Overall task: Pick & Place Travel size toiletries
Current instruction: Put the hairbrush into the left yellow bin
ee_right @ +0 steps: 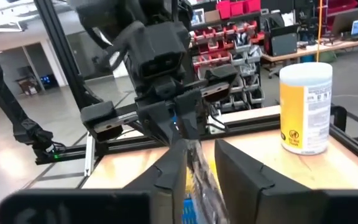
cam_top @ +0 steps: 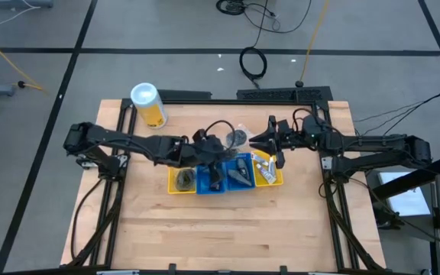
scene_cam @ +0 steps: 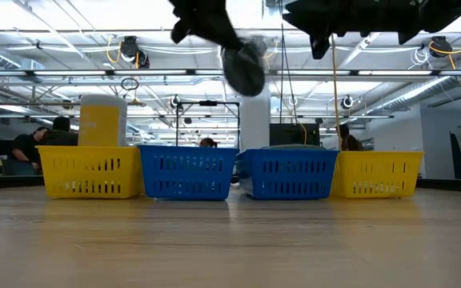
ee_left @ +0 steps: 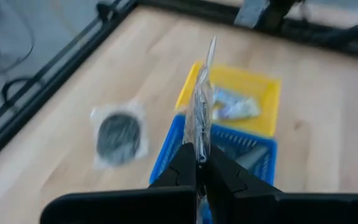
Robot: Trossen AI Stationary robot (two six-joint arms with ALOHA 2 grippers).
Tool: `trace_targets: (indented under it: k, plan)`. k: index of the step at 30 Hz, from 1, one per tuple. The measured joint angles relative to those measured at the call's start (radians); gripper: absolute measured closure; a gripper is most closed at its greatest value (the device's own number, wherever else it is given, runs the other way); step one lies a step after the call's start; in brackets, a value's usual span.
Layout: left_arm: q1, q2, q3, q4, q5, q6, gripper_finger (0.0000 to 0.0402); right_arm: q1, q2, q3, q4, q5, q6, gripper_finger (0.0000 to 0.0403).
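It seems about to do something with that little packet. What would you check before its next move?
1. Left jaws shut on the clear packet: ok.
2. Right jaws apart, empty: ok.
3. Right jaws fully free of that packet: ok.
4. Which of the bins lies directly below it: cannot tell.
5. Second packet put away: not ok, it lies on the table.
6. Yellow canister upright, away from both arms: ok.
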Motion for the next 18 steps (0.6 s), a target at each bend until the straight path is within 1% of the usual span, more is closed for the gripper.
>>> trace_targets:
  k: [3,8,12,18]
  plan:
    - [-0.016,0.0,0.0,-0.109,-0.028,-0.057,0.04,0.0,0.0,0.0,-0.021,0.0,-0.008,0.0309]
    - [-0.041,-0.002,0.0,-0.267,-0.074,-0.206,0.0401,0.0,0.0,0.0,-0.044,0.001,-0.016,0.0293]
    - [-0.063,-0.011,0.0,-0.386,-0.097,-0.332,0.0401,0.0,0.0,0.0,-0.047,0.001,-0.016,0.0289]
    - [-0.089,-0.018,0.0,-0.584,-0.099,-0.511,0.0401,0.0,0.0,0.0,-0.051,0.002,-0.026,0.0289]
